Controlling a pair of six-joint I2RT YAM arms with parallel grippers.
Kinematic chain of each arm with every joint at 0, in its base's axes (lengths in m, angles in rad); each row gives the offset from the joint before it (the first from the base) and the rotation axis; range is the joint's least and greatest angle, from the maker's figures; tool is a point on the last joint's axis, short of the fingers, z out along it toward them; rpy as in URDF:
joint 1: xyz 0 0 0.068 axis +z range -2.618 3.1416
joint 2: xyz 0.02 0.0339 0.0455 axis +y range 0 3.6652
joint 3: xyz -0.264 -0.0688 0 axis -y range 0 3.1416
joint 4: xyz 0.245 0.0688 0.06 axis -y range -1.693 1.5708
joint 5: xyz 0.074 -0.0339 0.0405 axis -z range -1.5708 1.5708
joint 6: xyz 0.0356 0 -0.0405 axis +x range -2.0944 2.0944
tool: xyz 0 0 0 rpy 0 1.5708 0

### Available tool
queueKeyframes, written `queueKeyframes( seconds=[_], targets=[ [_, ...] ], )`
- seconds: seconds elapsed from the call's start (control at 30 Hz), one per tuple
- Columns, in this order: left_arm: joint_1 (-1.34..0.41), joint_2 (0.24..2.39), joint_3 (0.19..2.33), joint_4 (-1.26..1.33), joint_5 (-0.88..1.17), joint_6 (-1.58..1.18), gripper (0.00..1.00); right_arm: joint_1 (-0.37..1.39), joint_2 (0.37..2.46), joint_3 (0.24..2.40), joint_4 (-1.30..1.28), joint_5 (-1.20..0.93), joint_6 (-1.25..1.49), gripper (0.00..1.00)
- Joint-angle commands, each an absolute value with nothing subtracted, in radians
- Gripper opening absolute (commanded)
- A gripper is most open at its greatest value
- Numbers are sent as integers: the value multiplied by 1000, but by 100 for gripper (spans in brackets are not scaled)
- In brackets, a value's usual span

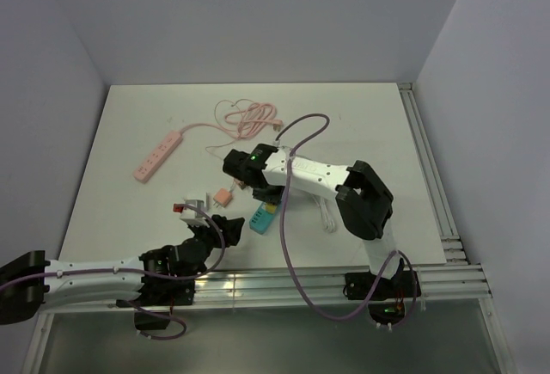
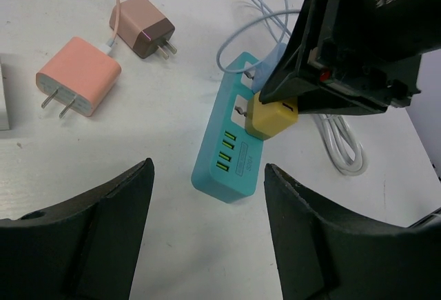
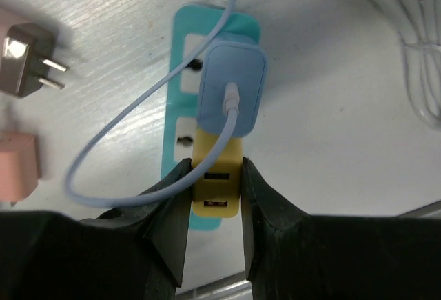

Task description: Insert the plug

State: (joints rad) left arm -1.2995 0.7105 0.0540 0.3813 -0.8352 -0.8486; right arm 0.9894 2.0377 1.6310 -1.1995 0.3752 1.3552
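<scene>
The right gripper [image 3: 215,176] is clamped on the squat yellow plastic plug [image 3: 218,203], which sits at a socket of the teal rectangular power strip [image 3: 180,31], touching a pale blue charger [image 3: 232,90]. The left gripper [image 2: 208,170] hangs with its jaws apart nearby. A tilted push could jam the prongs or skid the unheld strip.

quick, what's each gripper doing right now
left gripper: open, holding nothing
right gripper: shut on the small yellow plastic plug
</scene>
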Motion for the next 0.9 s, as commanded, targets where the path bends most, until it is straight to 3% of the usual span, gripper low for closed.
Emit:
queueKeyframes(
  seconds=[0.0,0.3,0.4,0.5,0.53,0.67,0.7,0.8,0.83,0.87],
  targets=[
    [-1298,698,43,373,-836,-854,70,1005,2312,1399,-905,229,1414,0],
    [-1298,687,38,357,-825,-874,69,1017,2329,1310,-784,201,1382,0],
    [-1298,678,52,321,-838,-879,71,1023,2239,1292,-766,276,1333,0],
    [-1298,651,67,261,-850,-899,73,1025,2127,1282,-744,333,1307,12],
    [-1298,640,67,250,-847,-902,74,1025,2111,1299,-774,344,1298,20],
    [-1298,571,54,219,-812,-908,77,1028,2088,1396,-831,357,1195,28],
    [-1298,539,51,206,-802,-910,77,1034,2070,1410,-831,362,1184,32],
    [-1298,471,48,160,-799,-905,78,1043,2022,1413,-824,363,1157,61],
    [-1298,456,49,147,-801,-907,78,1045,2011,1416,-856,376,1166,95],
    [-1298,428,54,134,-805,-901,78,1051,1991,1420,-867,382,1178,98]
  ],
)
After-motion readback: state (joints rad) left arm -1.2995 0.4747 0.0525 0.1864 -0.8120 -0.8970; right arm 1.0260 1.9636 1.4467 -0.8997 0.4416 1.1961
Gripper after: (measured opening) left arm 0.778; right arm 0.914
